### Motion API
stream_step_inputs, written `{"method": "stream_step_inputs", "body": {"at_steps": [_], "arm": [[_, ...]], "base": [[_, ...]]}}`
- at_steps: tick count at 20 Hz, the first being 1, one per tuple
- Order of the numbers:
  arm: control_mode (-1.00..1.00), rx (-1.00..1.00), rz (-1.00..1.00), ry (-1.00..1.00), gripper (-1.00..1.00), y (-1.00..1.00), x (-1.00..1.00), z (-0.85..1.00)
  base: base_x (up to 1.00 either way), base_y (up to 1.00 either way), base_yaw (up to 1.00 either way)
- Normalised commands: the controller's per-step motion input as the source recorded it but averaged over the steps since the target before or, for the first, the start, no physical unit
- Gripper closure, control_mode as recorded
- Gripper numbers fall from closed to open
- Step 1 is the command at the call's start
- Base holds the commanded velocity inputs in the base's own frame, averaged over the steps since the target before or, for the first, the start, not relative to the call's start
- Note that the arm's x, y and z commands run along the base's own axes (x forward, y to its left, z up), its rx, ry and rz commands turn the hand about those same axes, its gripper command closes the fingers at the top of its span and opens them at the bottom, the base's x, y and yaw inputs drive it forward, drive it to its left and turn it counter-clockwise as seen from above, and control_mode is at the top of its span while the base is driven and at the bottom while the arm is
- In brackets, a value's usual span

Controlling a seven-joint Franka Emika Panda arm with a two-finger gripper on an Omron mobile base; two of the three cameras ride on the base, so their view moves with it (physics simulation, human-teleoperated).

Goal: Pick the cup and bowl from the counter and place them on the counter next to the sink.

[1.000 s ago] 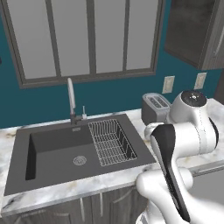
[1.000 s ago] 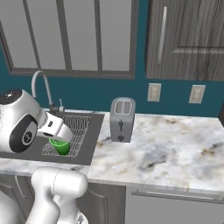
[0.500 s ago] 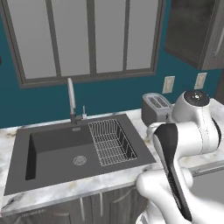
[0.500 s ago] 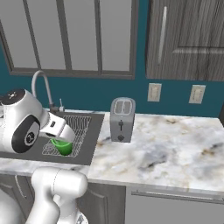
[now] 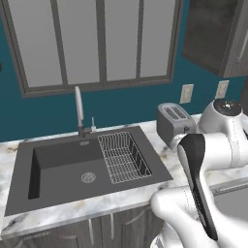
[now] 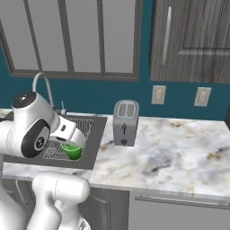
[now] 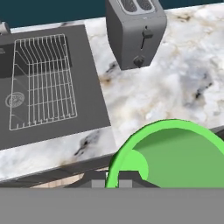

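With gripper (image 6: 75, 146) clamped tight on the green cup (image 6: 71, 151), held above counter (image 6: 170, 157) edge nr the sink (image 5: 72, 169), you'd best lower it slow & level onto marble beside basin, clear of toaster (image 6: 125, 122).

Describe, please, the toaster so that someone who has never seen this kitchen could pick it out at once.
Start at the dark sunken sink with its wire rack under the window. On the white marble counter just beside the rack end stands the toaster, below a wall outlet. It is an upright grey box with two top slots and a front lever, unlike the small green cup at the gripper.
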Motion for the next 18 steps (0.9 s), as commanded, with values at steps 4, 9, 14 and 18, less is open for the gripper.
{"method": "stream_step_inputs", "body": {"at_steps": [4, 9, 14, 18], "arm": [[-1.00, 0.00, 0.00, 0.00, 1.00, -0.29, 0.07, -0.22], [-1.00, 0.00, 0.00, 0.00, 1.00, -0.29, 0.11, -0.39], [-1.00, -0.01, 0.00, -0.01, 1.00, -0.07, 0.22, -0.31], [-1.00, -0.01, 0.00, 0.00, 1.00, 0.00, 0.39, -0.18]], "base": [[0.00, 0.00, 0.00], [0.00, 0.00, 0.00], [0.00, 0.00, 0.00], [0.00, 0.00, 0.00]]}}
